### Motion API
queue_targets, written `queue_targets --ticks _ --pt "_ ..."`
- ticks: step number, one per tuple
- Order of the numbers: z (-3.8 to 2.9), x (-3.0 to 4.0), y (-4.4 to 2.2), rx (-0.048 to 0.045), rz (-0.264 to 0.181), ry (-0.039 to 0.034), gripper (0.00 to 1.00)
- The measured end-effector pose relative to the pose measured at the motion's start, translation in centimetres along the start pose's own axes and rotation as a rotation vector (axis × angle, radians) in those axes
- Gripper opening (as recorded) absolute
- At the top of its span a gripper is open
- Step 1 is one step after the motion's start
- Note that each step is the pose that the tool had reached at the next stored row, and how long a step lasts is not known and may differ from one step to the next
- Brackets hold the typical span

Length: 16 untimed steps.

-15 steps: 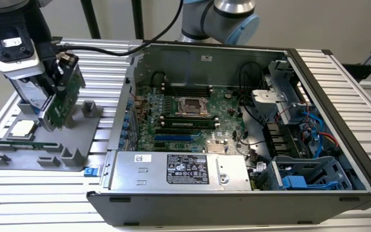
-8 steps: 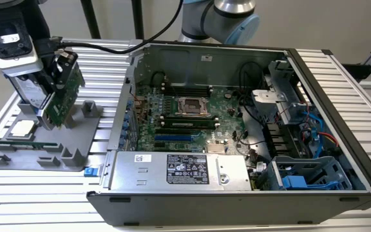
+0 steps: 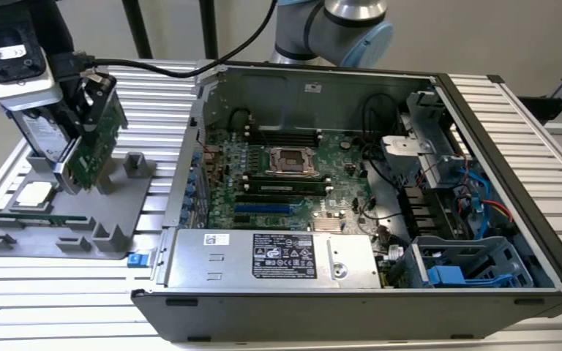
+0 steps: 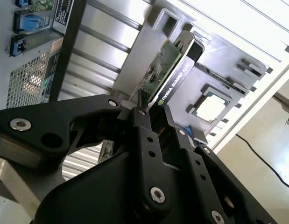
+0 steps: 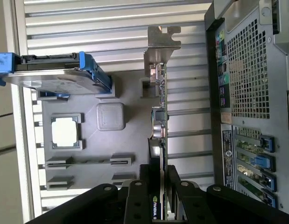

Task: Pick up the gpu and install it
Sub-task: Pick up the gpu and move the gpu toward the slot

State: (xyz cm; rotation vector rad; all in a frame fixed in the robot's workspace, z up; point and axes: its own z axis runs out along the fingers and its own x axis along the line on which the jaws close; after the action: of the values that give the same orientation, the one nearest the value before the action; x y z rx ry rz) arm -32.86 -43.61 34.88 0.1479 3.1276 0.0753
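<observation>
— Gripper [image 5: 158,185] status?
— Fingers clamped across the gpu [image 5: 161,135], gripping its upper long edge. Card's long axis runs crosswise to the fingers, bracket [image 5: 161,42] at one end, with the grey tray [image 5: 83,154] beyond. Open case [image 3: 515,139] stands off to one side.

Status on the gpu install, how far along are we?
Done: the gripper is shut on the gpu, clamping one edge. In hand: the card stands upright at the grey holder on the exterior view's left, outside the computer case. I cannot tell whether it is clear of the holder. Left: the install itself, not yet done. The blue slot inside the case is bare.
</observation>
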Motion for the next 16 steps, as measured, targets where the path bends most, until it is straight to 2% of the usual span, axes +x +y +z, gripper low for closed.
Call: queue_targets --ticks 16 --pt "-0.91 -0.01 0.04 0.0 0.0 0.0 0.0"
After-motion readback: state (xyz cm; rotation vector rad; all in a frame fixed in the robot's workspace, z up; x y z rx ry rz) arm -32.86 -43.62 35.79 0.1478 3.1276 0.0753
